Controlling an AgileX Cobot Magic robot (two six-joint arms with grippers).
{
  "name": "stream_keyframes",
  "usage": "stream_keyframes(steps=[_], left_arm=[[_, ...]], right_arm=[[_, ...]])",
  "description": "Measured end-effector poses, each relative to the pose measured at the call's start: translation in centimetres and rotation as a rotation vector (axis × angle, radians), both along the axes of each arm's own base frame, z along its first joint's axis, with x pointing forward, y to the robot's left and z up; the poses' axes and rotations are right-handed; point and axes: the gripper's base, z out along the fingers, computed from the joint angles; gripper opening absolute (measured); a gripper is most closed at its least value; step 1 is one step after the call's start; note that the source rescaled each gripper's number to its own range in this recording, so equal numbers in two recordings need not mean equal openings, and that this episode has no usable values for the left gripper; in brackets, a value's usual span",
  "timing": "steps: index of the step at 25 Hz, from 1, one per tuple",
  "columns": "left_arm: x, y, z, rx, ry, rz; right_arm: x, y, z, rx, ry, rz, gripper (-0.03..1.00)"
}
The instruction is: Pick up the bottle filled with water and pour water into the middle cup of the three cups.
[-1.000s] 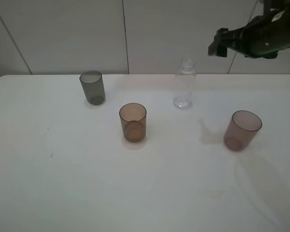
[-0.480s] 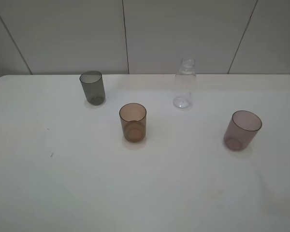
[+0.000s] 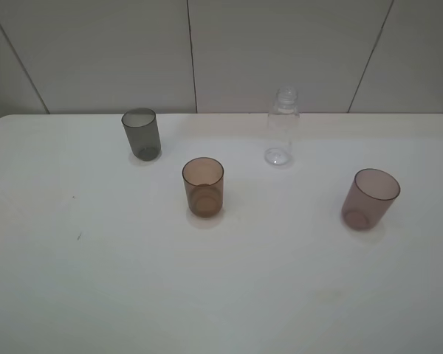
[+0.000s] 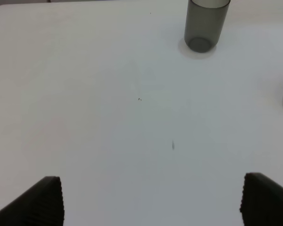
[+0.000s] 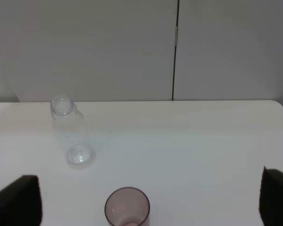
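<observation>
Bottle upright near the bench's far edge, both pincers spread and holding nothing.

The bottle (image 3: 282, 127) stands apart from the amber middle cup (image 3: 203, 186), grey cup (image 3: 141, 133) and mauve cup (image 3: 370, 199); bare bench (image 3: 221, 295) stretches toward the near edge below left pincer (image 4: 151, 200) and right pincer (image 5: 151, 200).

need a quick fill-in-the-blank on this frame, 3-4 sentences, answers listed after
1. The bottle has no ____ on its neck.
2. The cup nearest the bottle in the exterior view is the ____ one.
3. The left wrist view shows the ____ cup standing upright.
4. Both the left tool and the right tool have their fingers spread ____, holding nothing.

Answers: cap; amber-brown; smoky grey; open
</observation>
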Motion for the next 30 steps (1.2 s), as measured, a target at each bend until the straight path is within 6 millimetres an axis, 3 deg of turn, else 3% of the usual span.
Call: stream_keyframes(steps=[12,22,30], left_arm=[[0.0,0.0,0.0,0.000,0.000,0.000],[0.0,0.0,0.0,0.000,0.000,0.000],[0.0,0.0,0.0,0.000,0.000,0.000]], right_arm=[[-5.6,0.1,-8.4,-0.002,-0.081,0.000,1.00],[-4.4,0.1,-12.0,0.000,0.011,0.000,1.00],[-4.3,0.1,-12.1,0.000,0.006,0.000,1.00]])
